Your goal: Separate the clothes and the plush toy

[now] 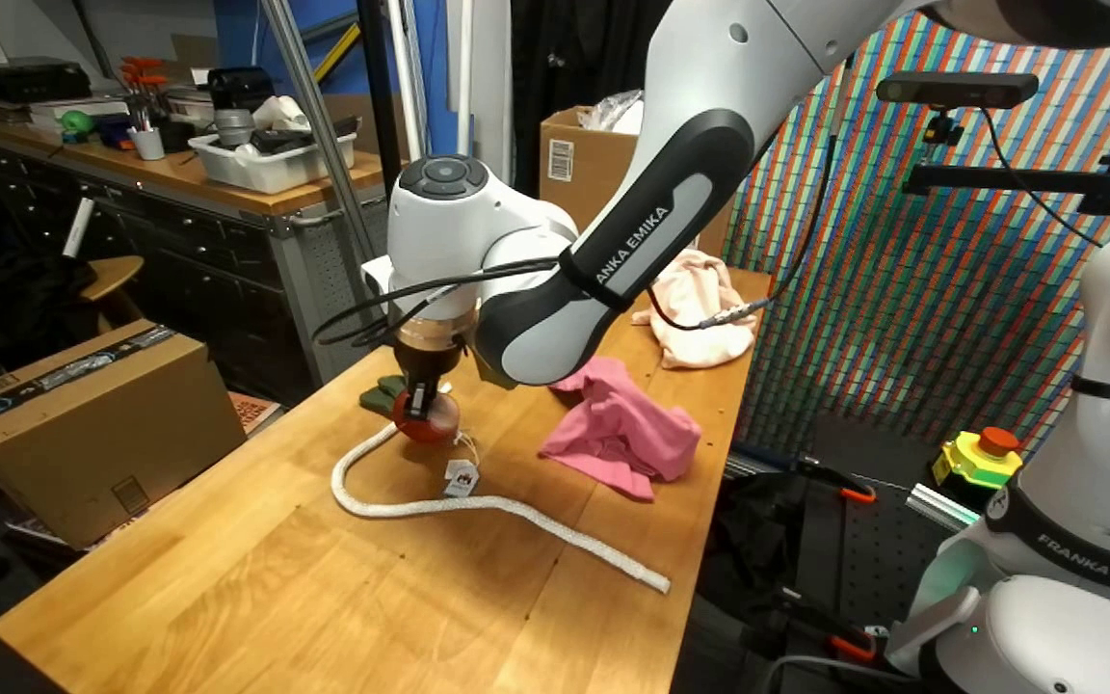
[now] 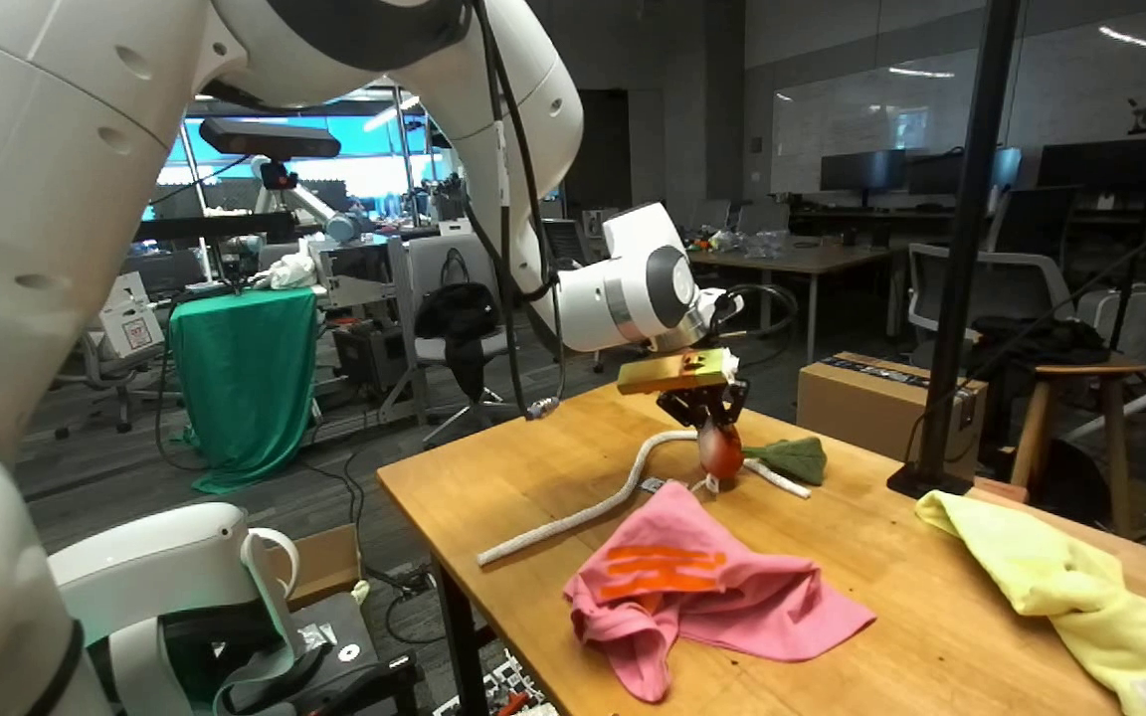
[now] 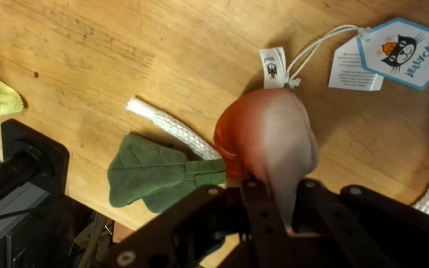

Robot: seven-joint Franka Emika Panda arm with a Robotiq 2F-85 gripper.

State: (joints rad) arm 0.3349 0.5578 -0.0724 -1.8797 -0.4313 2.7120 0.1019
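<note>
One pink cloth (image 1: 627, 429) lies on the bench (image 1: 343, 598) in an exterior view, a peach cloth (image 1: 700, 294) beyond it; a white rope (image 1: 401, 509) curves up to the plush toy (image 1: 430, 424), though whether it touches the bench I cannot tell. In an exterior view, a yellow cloth (image 2: 1060, 577) lies near a black post (image 2: 968, 229). In the wrist view, the jaws pinch the toy, its green leaves (image 3: 147, 169) just beside the rope's end, a tag (image 3: 404, 52) tied on.

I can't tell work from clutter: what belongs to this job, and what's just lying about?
For the job:
red-and-white plush toy with green fabric leaves
black end effector, holding it
crumpled pink cloth
crumpled yellow cloth
crumpled peach cloth

Just lying about:
white braided rope
taped brown cardboard box
</note>
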